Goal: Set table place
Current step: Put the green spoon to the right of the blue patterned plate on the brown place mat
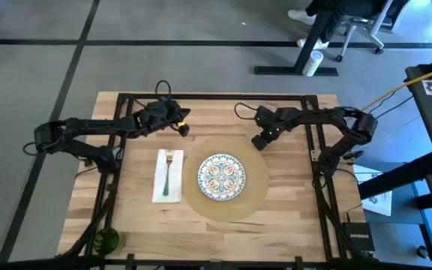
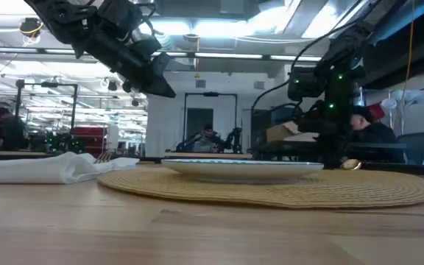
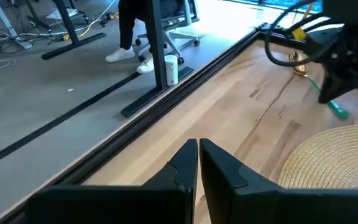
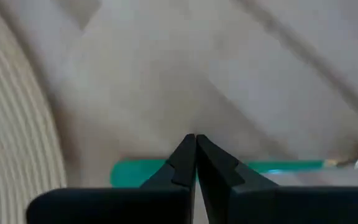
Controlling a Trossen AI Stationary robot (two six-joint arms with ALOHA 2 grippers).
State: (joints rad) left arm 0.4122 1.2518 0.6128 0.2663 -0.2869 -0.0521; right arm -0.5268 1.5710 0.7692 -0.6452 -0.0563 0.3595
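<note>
The round tan placemat (image 1: 257, 191) lies at the middle of the wooden table (image 1: 291, 217) and carries a patterned plate (image 1: 221, 178). To its left, a fork (image 1: 169, 169) rests on a white napkin (image 1: 158, 187). A utensil with a green handle (image 4: 135, 172) and a gold end (image 3: 299, 61) lies by the mat's far right edge. My right gripper (image 4: 196, 138) stands shut right above it, fingers across the handle. My left gripper (image 3: 198, 144) hangs shut in the air beyond the napkin's far end, holding nothing. My right gripper comes down slanting from the far right, its shut fingers (image 4: 179, 168) lying across the green handle near its middle. The fingers hide the place under them, so I cannot tell whether they touch the handle.
A black metal frame (image 1: 216, 96) runs along the table's far edge and sides. A small green object (image 1: 105, 240) sits at the near left corner. Bare wood shows near the front edge and to the right of the mat. Desks and chairs stand beyond the table.
</note>
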